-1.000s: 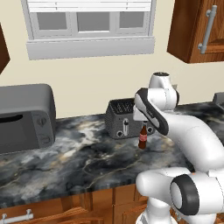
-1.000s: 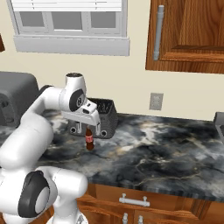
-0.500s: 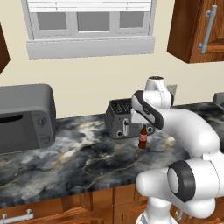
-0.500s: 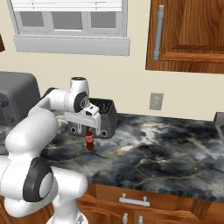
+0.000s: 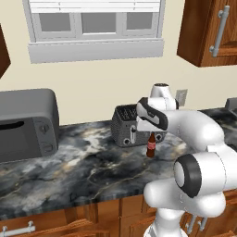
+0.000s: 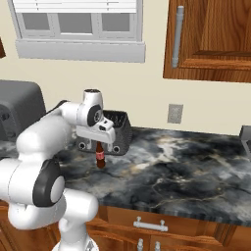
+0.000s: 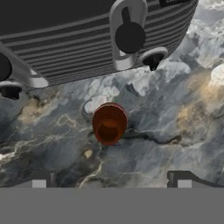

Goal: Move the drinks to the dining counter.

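Observation:
One of the drinks, a small slim brown bottle point(image 5: 150, 148) point(image 6: 100, 159) with a red label, stands upright on the marbled wall counter point(image 5: 69, 171) just in front of the toaster. My gripper point(image 5: 149, 133) point(image 6: 99, 143) hangs right above its cap, pointing down, open and holding nothing. Seen from the hand, the bottle's round brown top point(image 7: 109, 123) is centred a little above my gripper point(image 7: 111, 180), whose fingertips point(image 7: 43, 179) stand wide apart on either side. The dining counter is out of view.
A dark slotted toaster point(image 5: 129, 126) point(image 6: 116, 131) point(image 7: 87, 39) stands close behind the bottle. A grey microwave point(image 5: 25, 122) point(image 6: 17, 110) sits at the counter's left. Wooden upper cabinets point(image 5: 210, 28) point(image 6: 211, 39) hang at the right, and a wall outlet point(image 6: 175, 113) sits below them.
My arm's elbow and shoulder have swung and folded in, while the hand stays over the bottle. The jaws stay open and the bottle has not moved.

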